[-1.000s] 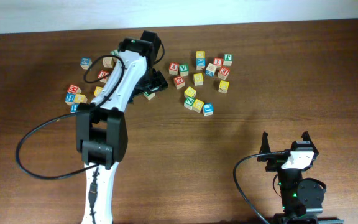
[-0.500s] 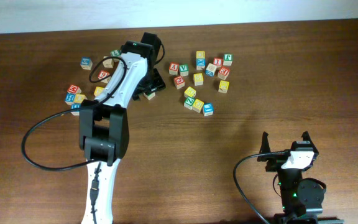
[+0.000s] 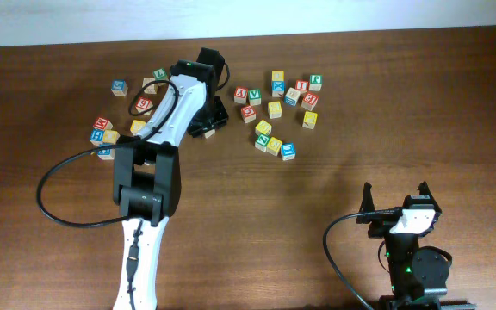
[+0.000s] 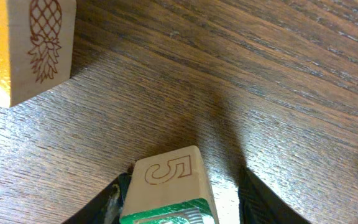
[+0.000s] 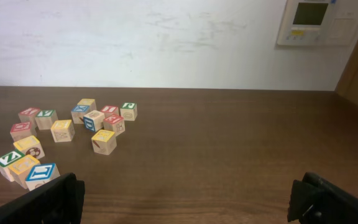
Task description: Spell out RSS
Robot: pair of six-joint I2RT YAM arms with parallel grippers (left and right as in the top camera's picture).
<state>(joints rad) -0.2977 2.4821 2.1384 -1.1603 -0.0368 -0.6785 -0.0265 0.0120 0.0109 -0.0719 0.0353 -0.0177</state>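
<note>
My left gripper [image 3: 207,126] is down on the table between the two cube clusters. In the left wrist view, a wooden cube with a green face [image 4: 166,182] and a carved 5 on its side sits between the fingers of the left gripper [image 4: 182,198]. The left finger is against the cube and a narrow gap remains at the right finger [image 4: 257,202]. In the overhead view this cube is partly hidden under the gripper. Several yellow-faced cubes [image 3: 275,109] lie in the right cluster, their letters too small to read. My right gripper [image 3: 396,196] stands wide open and holds nothing [image 5: 188,202].
A cube with a pineapple drawing [image 4: 33,43] lies just beyond the left gripper. More cubes lie at the far left [image 3: 103,129] and in the right cluster [image 5: 104,142]. The left arm's black cable [image 3: 54,185] loops over the table. A wall stands behind the table's far edge.
The left jaws have narrowed round the green-faced cube, and the left arm's base section has shifted slightly right. The right arm has not moved.
</note>
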